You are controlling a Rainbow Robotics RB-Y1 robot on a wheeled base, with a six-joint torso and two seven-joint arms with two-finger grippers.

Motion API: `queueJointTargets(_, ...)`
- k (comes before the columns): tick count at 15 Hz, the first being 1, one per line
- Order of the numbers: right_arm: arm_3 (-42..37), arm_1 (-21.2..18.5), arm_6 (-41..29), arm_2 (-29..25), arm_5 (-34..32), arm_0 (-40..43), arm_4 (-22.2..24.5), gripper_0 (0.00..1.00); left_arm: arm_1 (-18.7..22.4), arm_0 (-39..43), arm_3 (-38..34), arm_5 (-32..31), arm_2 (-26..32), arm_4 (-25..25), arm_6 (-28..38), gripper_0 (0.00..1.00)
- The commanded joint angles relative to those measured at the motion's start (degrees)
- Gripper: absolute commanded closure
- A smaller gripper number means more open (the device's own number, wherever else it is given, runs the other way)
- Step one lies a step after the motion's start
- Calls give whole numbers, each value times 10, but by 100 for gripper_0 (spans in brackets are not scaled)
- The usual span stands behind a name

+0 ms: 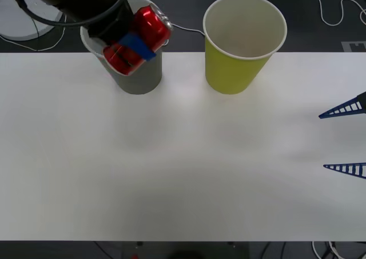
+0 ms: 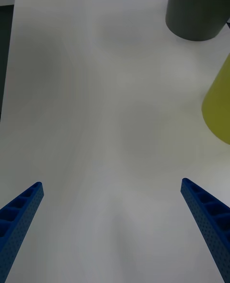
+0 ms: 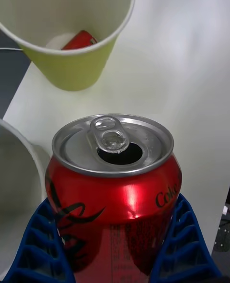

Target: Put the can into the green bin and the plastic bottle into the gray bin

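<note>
My left gripper (image 1: pixel 139 43) is shut on the red can (image 1: pixel 151 24), which has a silver top and pull tab, and holds it tilted above the gray bin (image 1: pixel 140 76) at the table's far left. In the left wrist view the can (image 3: pixel 112 187) sits between the blue fingers (image 3: pixel 43 244), with the gray bin's rim (image 3: pixel 19 144) beside it. The green bin (image 1: pixel 231 70) stands to the right of the gray one; the wrist view shows a red object (image 3: pixel 79 41) on the green bin's (image 3: pixel 72 67) bottom. The plastic bottle is out of view. My right gripper (image 1: pixel 323 140) waits open at the table's right edge.
The white table (image 1: pixel 183 173) stretches wide and bare in front of both bins. In the right wrist view the open right gripper (image 2: pixel 111 183) faces the gray bin (image 2: pixel 196 9) and the green bin (image 2: pixel 220 105). Cables lie on the dark floor behind the table.
</note>
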Motion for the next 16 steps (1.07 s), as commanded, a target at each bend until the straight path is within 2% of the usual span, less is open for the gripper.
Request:
queueJointTargets(1,0,0,0,0,0,0,0,0,-60,-90,89,34,-76,-5,5,100)
queueJointTargets(7,0,0,0,0,0,0,0,0,-219,-254,319,109,-194,-7,24,100)
queueJointTargets(11,0,0,0,0,0,0,0,0,-315,-314,469,158,-229,-5,25,100)
queueJointTargets(16,0,0,0,0,0,0,0,0,-386,-342,594,223,-254,-10,26,100)
